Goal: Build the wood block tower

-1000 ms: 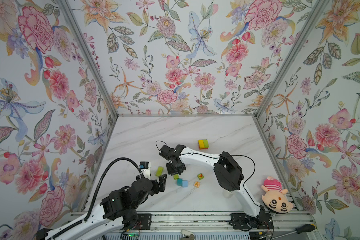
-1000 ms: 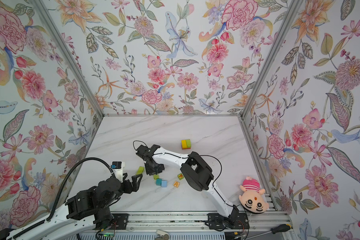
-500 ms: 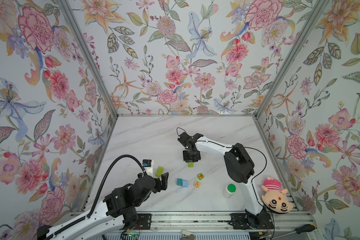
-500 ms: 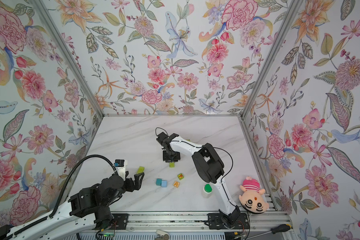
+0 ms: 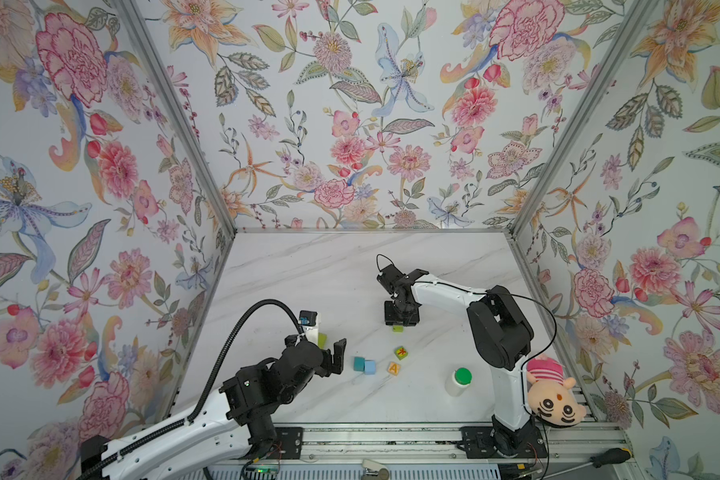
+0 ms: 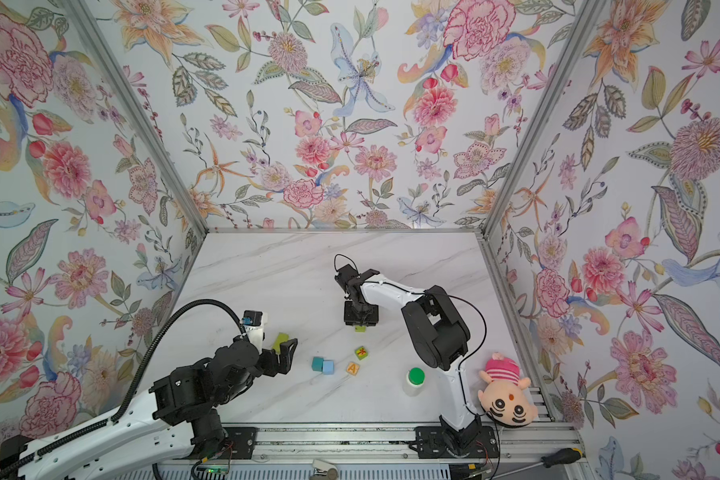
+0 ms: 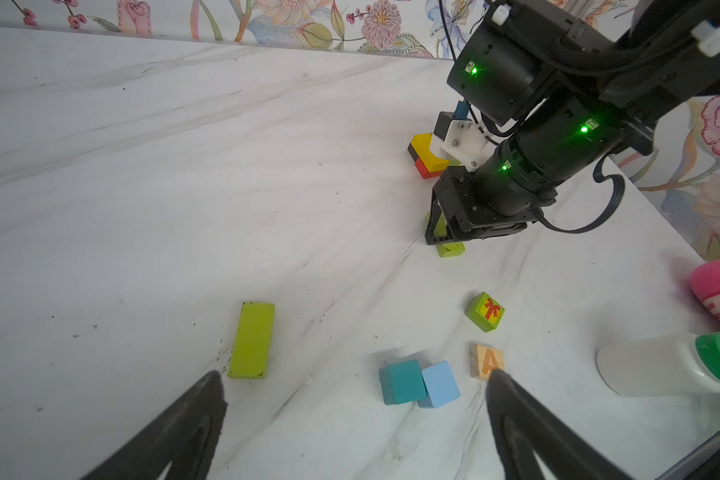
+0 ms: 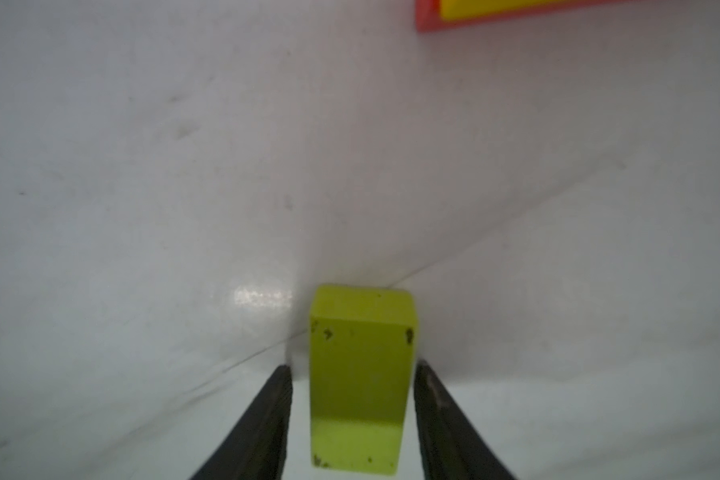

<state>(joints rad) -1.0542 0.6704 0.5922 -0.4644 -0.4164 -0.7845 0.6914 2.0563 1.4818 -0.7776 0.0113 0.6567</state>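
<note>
Top views: R gripper (image 5: 400, 322) sits low over a lime block (image 5: 398, 328). L gripper (image 5: 331, 348) hovers by the 2nd lime block (image 6: 281, 341), open and well above the bench, not lining up a pick. Bottle (image 5: 458, 380) is the only container: capped, contents unseen.

L wrist: L gripper (image 7: 354, 376) wide, empty. 2nd lime block just ahead of one finger, teal cube (image 7: 402, 381) ahead between both. Tower (image 7: 427, 156), yellow on red on brown, just beyond R gripper.

R wrist: R gripper (image 8: 353, 368) narrowly parted round the lime block, gap one side, so I judge no grip. Block rests on bench (image 8: 142, 166), tower ahead.
</note>
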